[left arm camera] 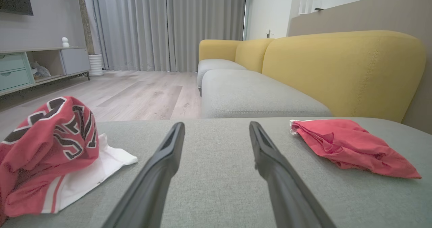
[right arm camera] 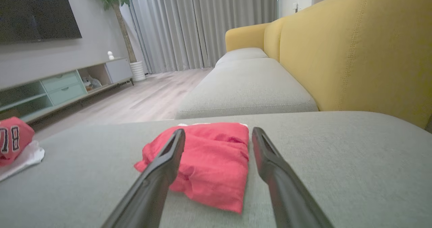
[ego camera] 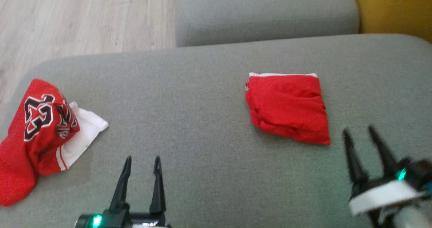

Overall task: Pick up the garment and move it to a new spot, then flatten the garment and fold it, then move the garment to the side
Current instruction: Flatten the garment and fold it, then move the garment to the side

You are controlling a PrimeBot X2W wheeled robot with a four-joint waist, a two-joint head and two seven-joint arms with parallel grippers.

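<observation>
Nearest, at seven o'clock in the head view, the left jaws stand spread and empty above the grey cushion (ego camera: 189, 126). At four o'clock the right jaws are spread too, pinching nothing. Just beyond the right jaws, toward their eleven o'clock, lies the folded red garment (ego camera: 288, 108). It is a flat packet with a white band along its far edge, and it touches neither arm. Out at nine o'clock a crumpled red jersey (ego camera: 37, 133) with a black number sits bunched over white fabric near the cushion's edge.

The folded piece looks done and set aside, so the step in hand is probably a clean retreat. The right jaws should lift straight up, then draw back toward six o'clock, with the tips kept off the near hem so no layer drags open.

Farther off are a second cushion (ego camera: 266, 12), the yellow backrest (ego camera: 395, 8) and the wooden floor (ego camera: 84, 15).
</observation>
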